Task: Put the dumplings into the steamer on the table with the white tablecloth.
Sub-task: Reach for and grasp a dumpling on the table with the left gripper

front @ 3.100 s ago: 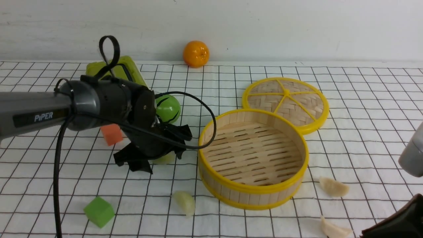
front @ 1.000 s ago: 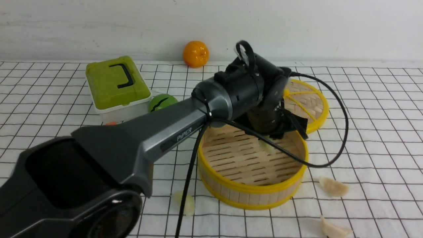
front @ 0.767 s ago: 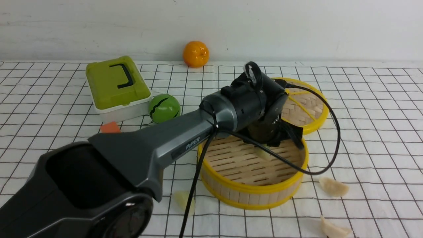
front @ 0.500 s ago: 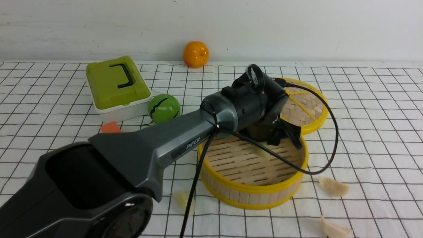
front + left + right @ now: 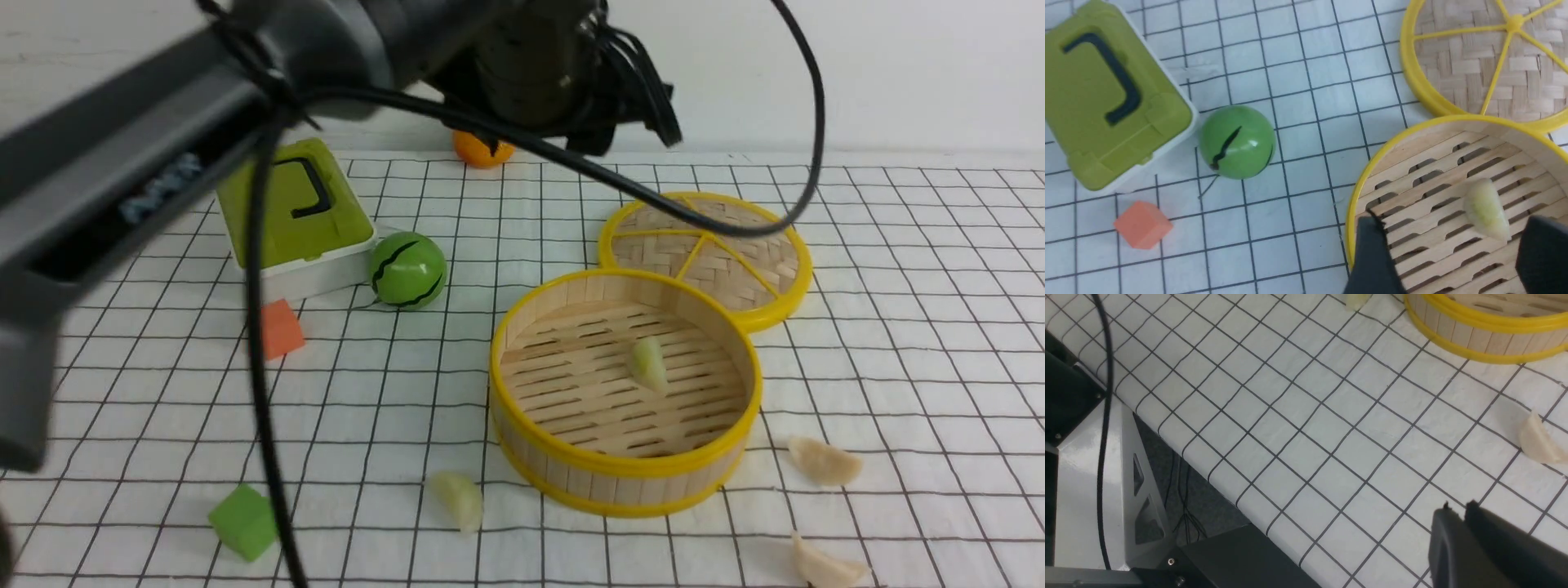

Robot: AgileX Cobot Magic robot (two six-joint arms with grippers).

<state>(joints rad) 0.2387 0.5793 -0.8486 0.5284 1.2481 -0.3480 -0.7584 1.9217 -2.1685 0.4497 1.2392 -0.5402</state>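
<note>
The steamer (image 5: 622,472) stands on the white tablecloth (image 5: 898,343) right of centre. One pale green dumpling (image 5: 647,363) lies on its slatted floor. My left gripper (image 5: 629,135) hangs high above it, open and empty; in the left wrist view its fingers (image 5: 1374,253) stand wide apart over the steamer (image 5: 1367,179) and that dumpling (image 5: 1486,210). A second green dumpling (image 5: 459,500) lies in front of the steamer to the left. Two cream dumplings (image 5: 824,461) (image 5: 824,563) lie to its right. My right gripper (image 5: 1457,508) is shut and empty, high over the cloth near a cream dumpling (image 5: 1537,439).
The woven lid (image 5: 718,253) lies behind the steamer, touching it. A green-lidded box (image 5: 286,212), striped green ball (image 5: 406,269), orange cube (image 5: 279,328) and green cube (image 5: 243,521) sit on the left. An orange (image 5: 482,151) rests by the wall. The left arm's cable (image 5: 261,367) hangs down.
My left gripper has left the green dumpling on the steamer floor and risen high above the steamer. The other dumplings have not moved.
</note>
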